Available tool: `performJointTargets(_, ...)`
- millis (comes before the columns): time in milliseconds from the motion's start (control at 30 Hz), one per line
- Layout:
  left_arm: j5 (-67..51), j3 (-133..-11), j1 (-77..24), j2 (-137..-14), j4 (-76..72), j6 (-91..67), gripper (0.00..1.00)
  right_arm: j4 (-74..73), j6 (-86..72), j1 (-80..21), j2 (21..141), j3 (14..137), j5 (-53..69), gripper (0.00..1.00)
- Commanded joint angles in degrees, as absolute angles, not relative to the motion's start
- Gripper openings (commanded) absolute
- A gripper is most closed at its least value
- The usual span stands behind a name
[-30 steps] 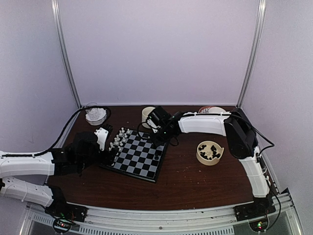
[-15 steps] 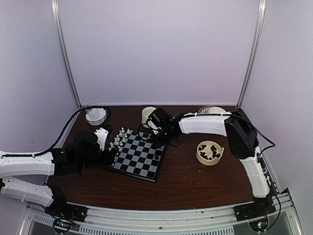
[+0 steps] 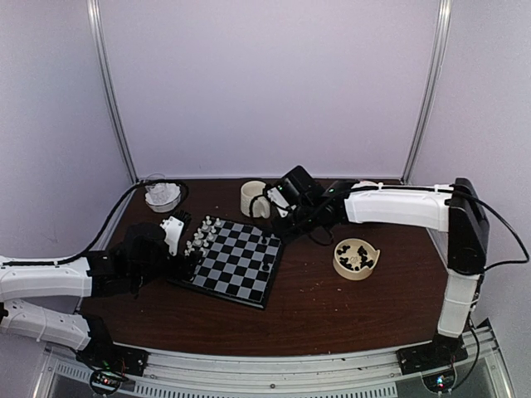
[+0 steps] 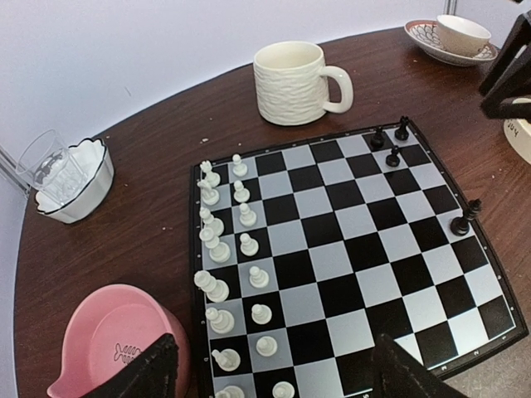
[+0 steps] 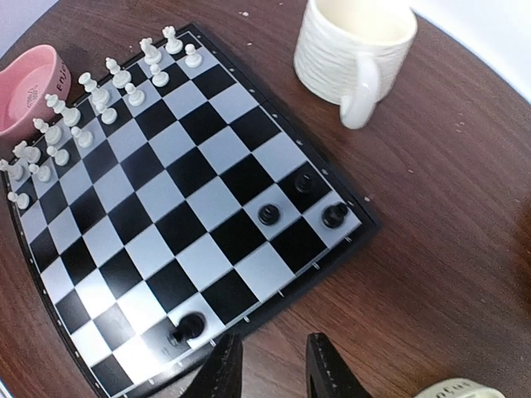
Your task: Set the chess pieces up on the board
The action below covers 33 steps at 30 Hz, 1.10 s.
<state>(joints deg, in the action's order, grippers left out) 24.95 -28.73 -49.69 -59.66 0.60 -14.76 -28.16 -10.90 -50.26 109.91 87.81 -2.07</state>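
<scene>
On board (image 5: 178,195) edge | black pieces (image 5: 268,215) look light, tippy; pinch heads | right gripper (image 5: 272,347) slightly parted, empty | left gripper (image 4: 278,352) spread

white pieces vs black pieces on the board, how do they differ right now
The white pieces fill two full rows along the edge of the board by the pink bowl; the black pieces number only four. White stands in tidy lines; black is patchy, with three near the corner by the mug and one alone farther along that edge. Both sets stand on the board, seemingly upright.
</scene>
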Motion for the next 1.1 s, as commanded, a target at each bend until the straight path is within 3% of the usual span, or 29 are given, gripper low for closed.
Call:
performJointTargets(0,21.5,-30.6,-49.4,-58.2,1.1,-15.2,0.83,-27.7,-12.1,-49.7,99.7,77.4,-9.5,0.29)
performJointTargets(167,19.1,-29.0,-49.3,-56.0,-2.7,-18.4,0.96,-25.5,-15.0,-45.5,87.2,64.4,-11.5,0.28)
performJointTargets(333,19.1,-33.4,-49.4,-57.8,-0.7,-26.5,0.98,-21.4,-18.9,-39.3,82.5,55.9,-8.6,0.26)
performJointTargets(600,23.7,-33.2,-49.4,-59.9,-6.1,-24.0,0.98,-17.5,-24.5,-33.8,88.6,53.7,-5.2,0.24)
performJointTargets(767,22.5,-28.0,-49.4,-60.8,-13.5,-18.3,0.97,-13.7,-28.3,-31.8,91.1,52.2,-5.1,0.24)
performJointTargets(1067,17.4,-29.5,-49.4,-62.5,-12.3,-18.8,0.98,-9.0,-33.5,-28.8,93.5,49.5,-3.6,0.23)
